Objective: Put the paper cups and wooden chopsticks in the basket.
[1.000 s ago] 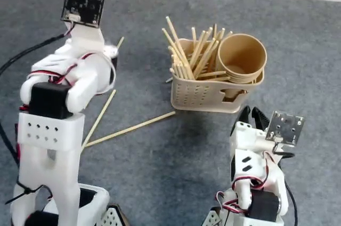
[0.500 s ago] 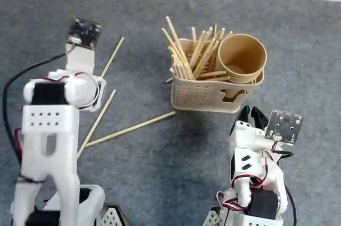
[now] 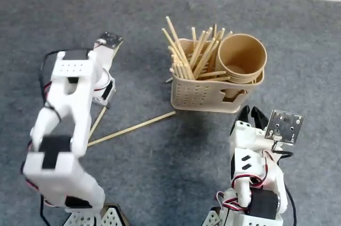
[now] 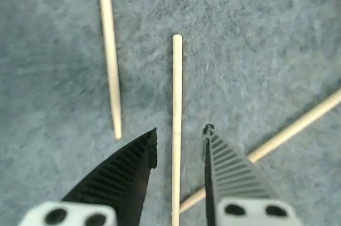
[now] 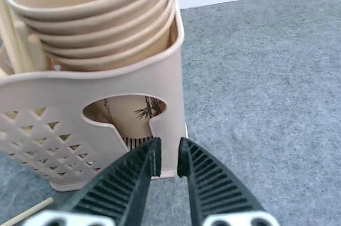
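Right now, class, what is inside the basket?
Inside the basket: a stack of paper cups and many wooden chopsticks leaning together. Its walls and contents cover the floor and the chopsticks' lower ends.

Probably free carpet [image 4: 256, 50] around chopsticks [image 4: 177, 103]

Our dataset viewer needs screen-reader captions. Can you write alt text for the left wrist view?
The left gripper, jaws open, straddles a wooden chopstick lying on the grey carpet. A second chopstick lies alongside it, and a third chopstick lies at an angle on the other side.
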